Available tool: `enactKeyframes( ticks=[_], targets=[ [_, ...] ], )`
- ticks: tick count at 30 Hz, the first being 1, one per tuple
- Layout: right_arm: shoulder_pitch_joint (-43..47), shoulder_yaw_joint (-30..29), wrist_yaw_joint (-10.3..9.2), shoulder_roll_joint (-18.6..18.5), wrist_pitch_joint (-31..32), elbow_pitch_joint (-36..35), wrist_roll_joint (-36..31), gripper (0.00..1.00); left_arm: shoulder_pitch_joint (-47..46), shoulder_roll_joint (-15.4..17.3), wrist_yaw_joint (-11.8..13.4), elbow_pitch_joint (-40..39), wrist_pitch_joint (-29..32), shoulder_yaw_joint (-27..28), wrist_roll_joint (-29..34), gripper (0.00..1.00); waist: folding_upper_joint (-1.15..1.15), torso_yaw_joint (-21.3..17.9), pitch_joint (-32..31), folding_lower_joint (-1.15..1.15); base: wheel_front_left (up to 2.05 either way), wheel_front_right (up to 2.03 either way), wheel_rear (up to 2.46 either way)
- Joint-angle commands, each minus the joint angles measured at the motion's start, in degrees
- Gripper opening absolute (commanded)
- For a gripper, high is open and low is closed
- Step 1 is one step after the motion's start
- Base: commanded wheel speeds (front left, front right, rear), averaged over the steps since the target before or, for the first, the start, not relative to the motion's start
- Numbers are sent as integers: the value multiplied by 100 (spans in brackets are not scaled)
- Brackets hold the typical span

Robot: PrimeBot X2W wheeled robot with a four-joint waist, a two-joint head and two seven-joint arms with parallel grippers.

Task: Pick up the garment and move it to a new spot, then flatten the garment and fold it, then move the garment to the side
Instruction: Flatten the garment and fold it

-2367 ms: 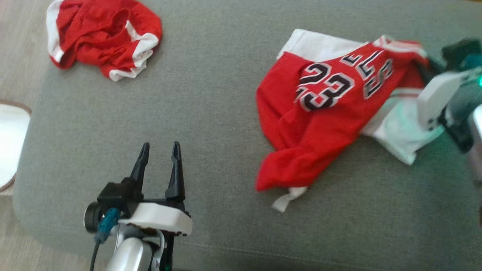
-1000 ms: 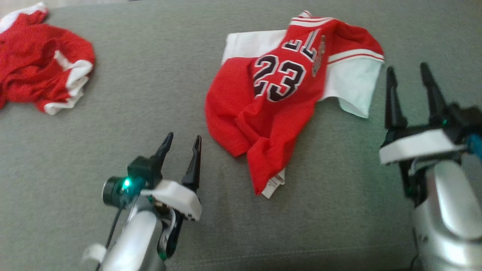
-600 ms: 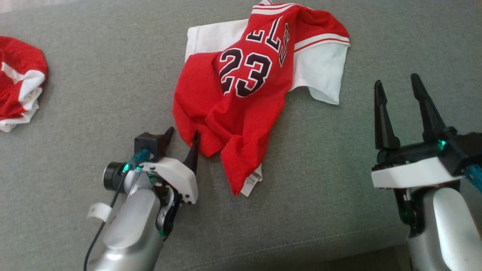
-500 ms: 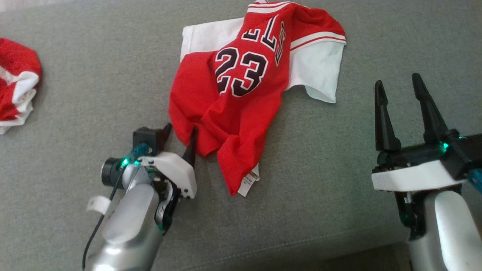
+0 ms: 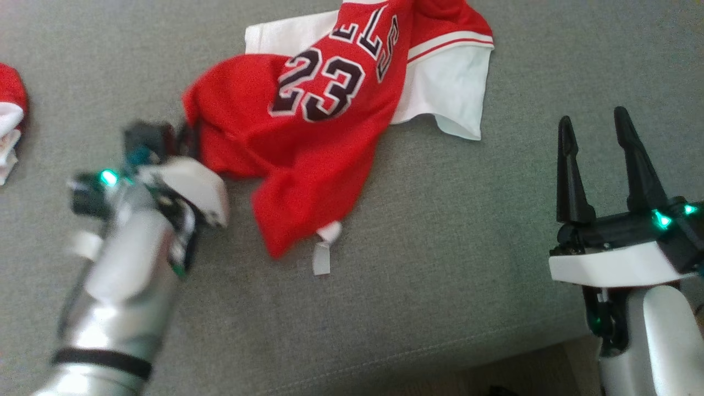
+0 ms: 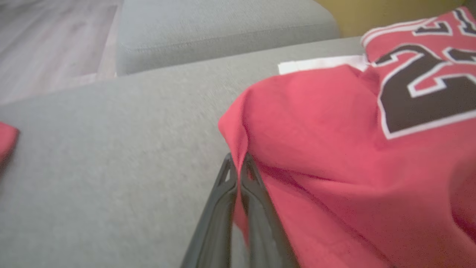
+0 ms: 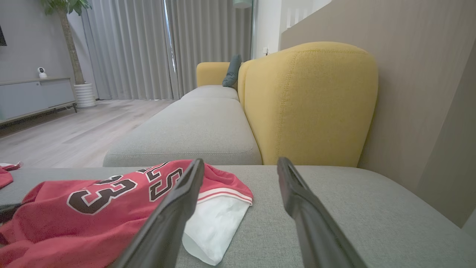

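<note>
here the left gripper pinches a fold, at what looks like the edge, of the red jersey lying crumpled on the grey sofa cushion; the right gripper hovers spread nearby.

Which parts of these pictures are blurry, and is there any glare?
Head view: the left arm is smeared by motion, the right arm is crisp, the jersey is slightly soft. Left wrist view: the cloth and the sofa are a little soft throughout. Right wrist view: sharp, evenly daylit, no glare.
</note>
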Motion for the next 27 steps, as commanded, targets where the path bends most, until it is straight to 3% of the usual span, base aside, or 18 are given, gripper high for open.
enactKeyframes(
  ticks=[1, 9, 14, 15, 17, 27],
  targets=[
    [-48, 111, 37, 5, -62, -237, 55, 100, -387, 257, 10, -211, 20, 212, 60, 0, 0, -19, 70, 0, 0, 0, 0],
    [-265, 209, 37, 5, -203, -219, 138, 100, -1514, 1194, -420, -255, 528, 135, 354, 0, 0, -144, 398, 0, 0, 0, 0],
    [-407, 345, 37, 6, -312, -39, 247, 100, -1838, 1407, -617, -101, 591, 61, 408, 0, 0, -209, 482, 0, 0, 0, 0],
    [-427, 397, 37, 6, -328, 6, 274, 100, -1859, 1419, -627, -67, 560, 54, 408, 22, 0, -216, 484, 0, 0, 0, 0],
    [-457, 475, 37, 6, -366, 99, 330, 100, -1845, 1378, -618, -39, 434, 92, 336, 100, 0, -207, 465, 0, 0, 0, 0],
    [-357, 344, 37, 6, -503, 560, 299, 100, -1073, 941, -538, -426, -385, 333, -213, 100, 0, 321, -162, 0, 0, 0, 0]
  ],
)
